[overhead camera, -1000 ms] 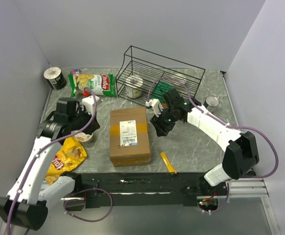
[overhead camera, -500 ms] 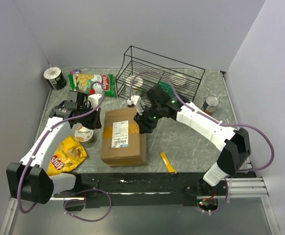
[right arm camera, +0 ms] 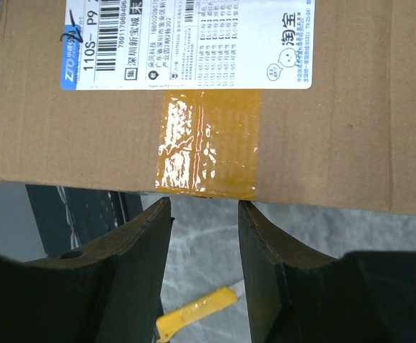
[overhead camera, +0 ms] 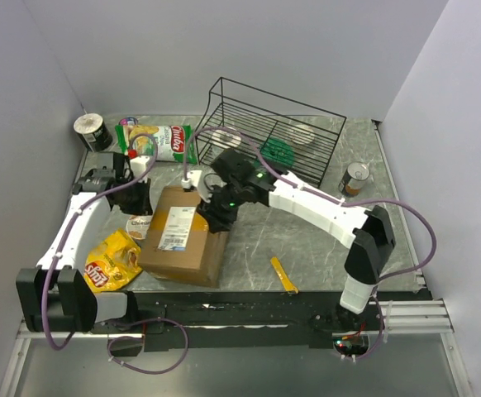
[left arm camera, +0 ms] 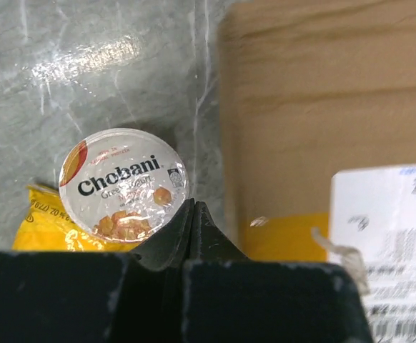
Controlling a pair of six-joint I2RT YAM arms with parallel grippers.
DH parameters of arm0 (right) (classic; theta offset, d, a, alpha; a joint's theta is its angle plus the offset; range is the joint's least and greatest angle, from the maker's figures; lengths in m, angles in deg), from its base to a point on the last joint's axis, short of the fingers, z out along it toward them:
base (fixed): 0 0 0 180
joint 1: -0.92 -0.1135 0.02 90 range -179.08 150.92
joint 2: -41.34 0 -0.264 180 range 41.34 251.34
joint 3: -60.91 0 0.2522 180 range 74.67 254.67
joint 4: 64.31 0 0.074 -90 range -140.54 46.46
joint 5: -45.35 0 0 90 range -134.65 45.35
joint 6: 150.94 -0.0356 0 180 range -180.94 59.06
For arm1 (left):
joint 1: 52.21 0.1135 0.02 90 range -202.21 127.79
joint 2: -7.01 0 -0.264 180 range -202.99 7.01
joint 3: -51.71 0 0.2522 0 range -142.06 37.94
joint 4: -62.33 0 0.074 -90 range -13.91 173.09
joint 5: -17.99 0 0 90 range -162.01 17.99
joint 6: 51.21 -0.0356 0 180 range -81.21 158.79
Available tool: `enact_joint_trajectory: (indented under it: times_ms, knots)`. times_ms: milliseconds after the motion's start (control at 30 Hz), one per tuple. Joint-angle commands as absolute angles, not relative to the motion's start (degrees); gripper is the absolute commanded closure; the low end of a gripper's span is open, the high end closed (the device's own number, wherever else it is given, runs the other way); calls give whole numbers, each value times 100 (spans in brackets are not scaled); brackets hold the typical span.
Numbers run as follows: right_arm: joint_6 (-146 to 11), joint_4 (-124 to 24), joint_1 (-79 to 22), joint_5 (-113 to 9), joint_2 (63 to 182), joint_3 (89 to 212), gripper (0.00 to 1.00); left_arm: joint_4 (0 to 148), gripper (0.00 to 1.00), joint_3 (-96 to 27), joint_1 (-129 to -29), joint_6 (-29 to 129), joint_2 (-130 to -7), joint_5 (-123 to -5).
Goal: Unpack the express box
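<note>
The express box (overhead camera: 183,241) is a brown cardboard box with a white label and yellowish tape. It lies askew at the table's near left. In the right wrist view its taped edge (right arm camera: 208,153) sits just past my open right gripper (right arm camera: 204,209), whose fingertips stand either side of the tape strip. In the top view the right gripper (overhead camera: 212,217) is at the box's far right edge. My left gripper (left arm camera: 192,205) is shut and empty, hovering between a Chobani yogurt cup (left arm camera: 122,182) and the box's left side (left arm camera: 322,107). It shows in the top view (overhead camera: 140,201) too.
A yellow box cutter (overhead camera: 283,275) lies right of the box, also in the right wrist view (right arm camera: 194,316). A yellow chip bag (overhead camera: 108,263) and the cup (overhead camera: 140,225) lie left of the box. A green chip bag (overhead camera: 154,139), black wire basket (overhead camera: 307,112), can (overhead camera: 355,178) and roll (overhead camera: 92,131) stand behind.
The box has slid left and turned, its near end swinging toward the left. My right arm moved left with it. My left arm moved down and slightly left.
</note>
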State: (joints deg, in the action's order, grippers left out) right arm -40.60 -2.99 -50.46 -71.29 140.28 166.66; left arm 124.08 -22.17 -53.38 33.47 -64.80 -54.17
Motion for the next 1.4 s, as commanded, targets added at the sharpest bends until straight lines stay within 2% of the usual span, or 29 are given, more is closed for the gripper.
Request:
enact_joint_trajectory:
  times_ms: [0, 300, 533, 667, 900, 1100, 1133, 1233, 1267, 1367]
  knots:
    - [-4143, -730, -5410, -7111, 14426, 17468, 50, 12302, 99, -2129, -5326, 3422, -6979, -5242]
    - [-4231, -993, -5796, -6918, 14997, 18348, 50, 11609, 99, -2033, -5335, 4142, -7710, -5144]
    - [-4310, -1143, -5911, -6654, 15278, 18533, 48, 10432, 99, -1945, -5379, 4318, -7938, -6065]
    - [-4345, -1284, -5929, -6426, 15454, 18831, 47, 9808, 99, -2050, -5387, 4415, -8499, -6419]
    - [-4283, -1600, -5876, -5591, 15911, 19200, 46, 9919, 99, -2708, -5353, 4231, -9652, -6225]
    - [-4170, -1933, -5850, -5020, 16508, 19832, 41, 10149, 99, -3438, -4633, 4169, -9758, -6594]
    - [-4126, -1987, -5841, -4880, 16666, 19929, 40, 10262, 96, -3552, -4519, 4169, -9723, -6595]
    - [-3968, -2250, -5815, -4387, 16764, 20272, 36, 10482, 71, -4027, -4123, 4221, -9486, -6280]
    - [-3924, -2286, -5797, -4282, 16729, 20299, 35, 10518, 59, -4219, -3931, 4309, -9303, -5974]
    - [-3879, -2365, -5736, -4027, 16317, 20186, 30, 10737, 43, -4519, -3648, 4415, -8864, -5445]
